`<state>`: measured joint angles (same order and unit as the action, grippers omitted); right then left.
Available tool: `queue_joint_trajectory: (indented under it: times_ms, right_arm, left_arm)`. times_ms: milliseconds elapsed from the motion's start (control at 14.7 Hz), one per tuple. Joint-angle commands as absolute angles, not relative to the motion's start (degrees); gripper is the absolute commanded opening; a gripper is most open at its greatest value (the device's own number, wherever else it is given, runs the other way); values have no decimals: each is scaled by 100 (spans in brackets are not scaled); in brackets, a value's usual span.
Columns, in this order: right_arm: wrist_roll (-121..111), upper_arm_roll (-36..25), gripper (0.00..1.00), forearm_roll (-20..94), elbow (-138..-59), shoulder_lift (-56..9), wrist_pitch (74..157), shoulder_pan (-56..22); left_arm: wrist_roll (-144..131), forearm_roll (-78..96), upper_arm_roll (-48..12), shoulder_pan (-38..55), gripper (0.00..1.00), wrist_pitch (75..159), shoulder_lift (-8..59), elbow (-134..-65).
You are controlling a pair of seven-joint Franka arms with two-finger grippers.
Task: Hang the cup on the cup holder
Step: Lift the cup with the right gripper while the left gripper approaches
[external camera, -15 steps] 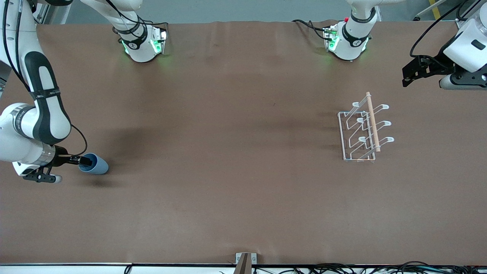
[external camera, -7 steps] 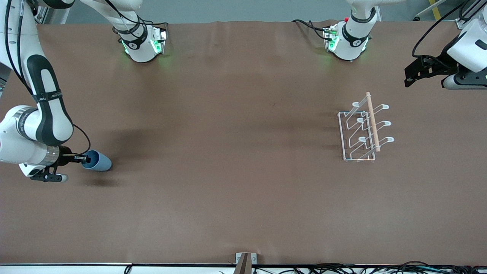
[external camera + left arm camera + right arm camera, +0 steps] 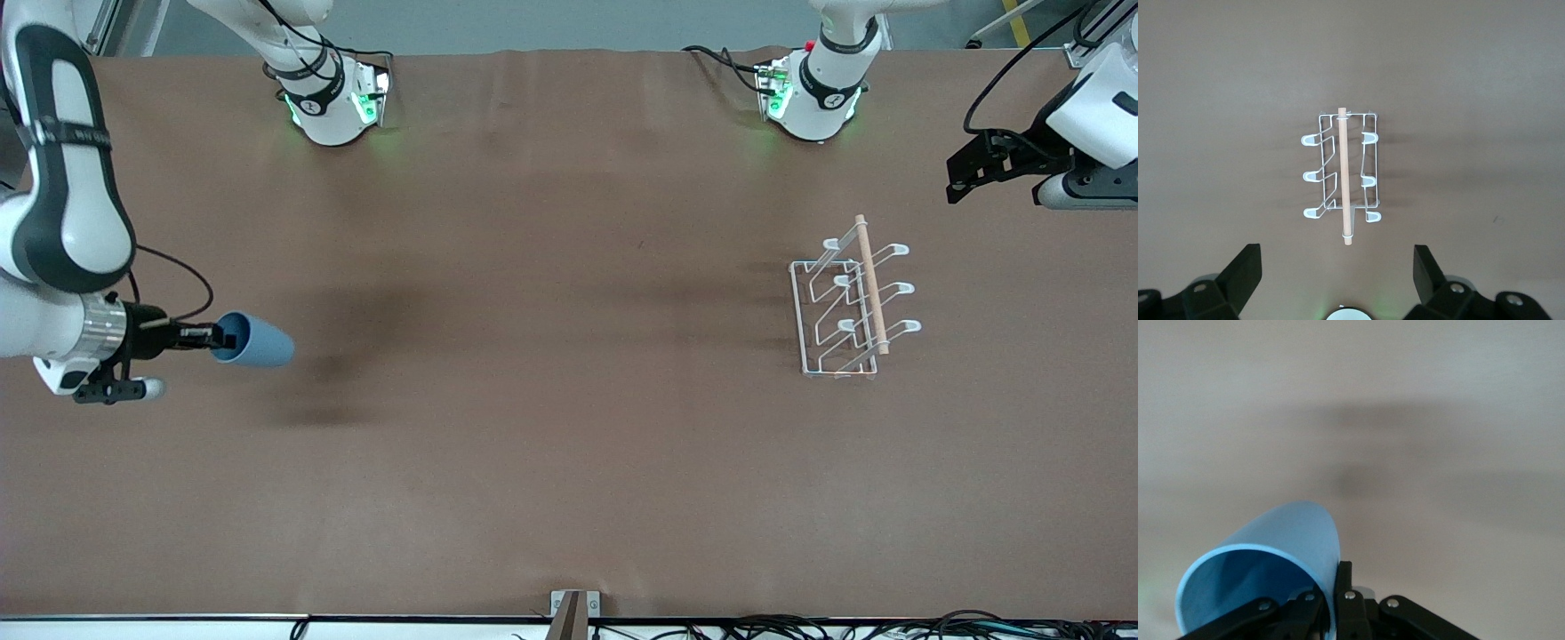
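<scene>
**Cup pinched by its rim, long open run to the rack**

I had the cup point(image 3: 253, 340) in the right claw point(image 3: 213, 336), clamped on its rim wall with one finger inside, cup lying sideways above the tabletop point(image 3: 551, 462) at the right arm's end. I judged that grip left the mouth free for a prong. The cup holder point(image 3: 849, 307) stood toward three o'clock from the cup, well apart, bare tabletop between. The left claw point(image 3: 956, 182) waited spread wide and empty, over the tabletop at one o'clock from the holder.
</scene>
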<state>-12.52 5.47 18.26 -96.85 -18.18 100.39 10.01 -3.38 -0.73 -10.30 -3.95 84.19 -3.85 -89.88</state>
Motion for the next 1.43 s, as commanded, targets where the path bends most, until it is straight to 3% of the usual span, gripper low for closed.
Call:
queue_joint_trajectory:
  times_ms: [0, 273, 477, 818, 1364]
  right_arm:
    - [-1362, 817, 3, 2922, -9607, -1784, 9704, 1063]
    - [-1925, 1090, 3, 4759, -9589, -1819, 9791, 906]
    - [-1855, 1090, 2, 5630, -9554, -1837, 9782, 573]
    - [-1811, 1090, 2, 7029, -9606, -1872, 9782, -16]
    - [-1811, 1090, 2, 7629, -9615, -2030, 9782, -667]
  left_arm:
    - [-246, -123, -1028, -448, 100, 8323, -343, -8859]
    - [-237, -53, -1107, -343, 100, 8323, -334, -8868]
    - [-237, 928, -1256, -237, 100, 8332, -343, -8859]
    - [-255, 1195, -2292, 61, 100, 8542, -299, -8535]
    - [-343, 1125, -3709, 588, 100, 9798, 359, -8025]
